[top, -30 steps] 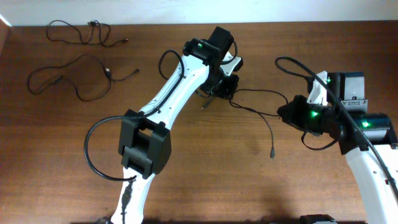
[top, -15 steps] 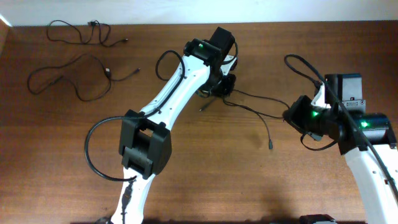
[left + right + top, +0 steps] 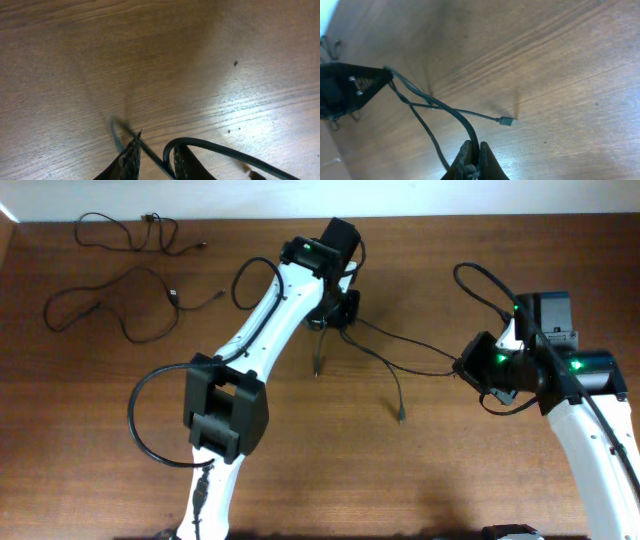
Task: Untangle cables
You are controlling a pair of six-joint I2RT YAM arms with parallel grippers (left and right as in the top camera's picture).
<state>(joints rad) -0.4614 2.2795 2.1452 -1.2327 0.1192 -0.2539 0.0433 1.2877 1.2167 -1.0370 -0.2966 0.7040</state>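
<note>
Left gripper (image 3: 156,161): in its wrist view the two fingers stand close together, with a thin black strand of the held cable (image 3: 468,129) passing between them; the jaws are still slightly open, closing onto that strand. A thicker black loop curves off to the right of the fingers.

Right gripper (image 3: 472,159): fingers pressed together on the same cable, which rises from the tips and arcs away to the left gripper, visible at the left edge of that view.

From overhead, the left gripper (image 3: 338,312) sits at the far middle of the table (image 3: 400,480) and the right gripper (image 3: 463,368) at the right, with the held cable strung between them. One plug end (image 3: 506,120) lies loose on the wood.

The second cable (image 3: 172,292) and the third cable (image 3: 148,220) lie as loose wavy strands at the far left corner, well apart from both grippers. Green lights show on both arms.
</note>
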